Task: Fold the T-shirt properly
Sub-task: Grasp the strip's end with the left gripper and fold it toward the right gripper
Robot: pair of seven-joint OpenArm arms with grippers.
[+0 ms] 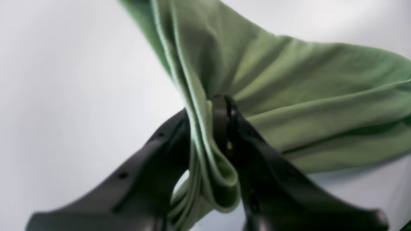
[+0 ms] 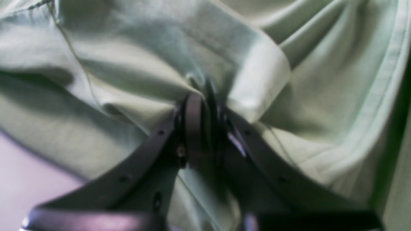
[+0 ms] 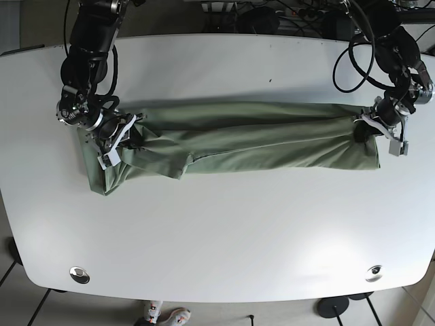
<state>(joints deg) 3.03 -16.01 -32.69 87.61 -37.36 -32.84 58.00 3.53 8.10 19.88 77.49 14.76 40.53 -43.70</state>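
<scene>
T-shirt [image 3: 231, 139] lies stretched long across the white bench [image 3: 224, 231], with lots of bare room below it. Left gripper [image 1: 208, 128] and right gripper [image 2: 202, 106] each pinch an end, jaws shut on cloth. Its sleeves seem hidden.

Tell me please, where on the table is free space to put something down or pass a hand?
The table is bare across its whole near half, below the T-shirt, down to the front edge. A narrower bare strip runs between the shirt and the far edge. It is crowded at the shirt's two ends, where the right gripper and left gripper clamp the cloth.
</scene>
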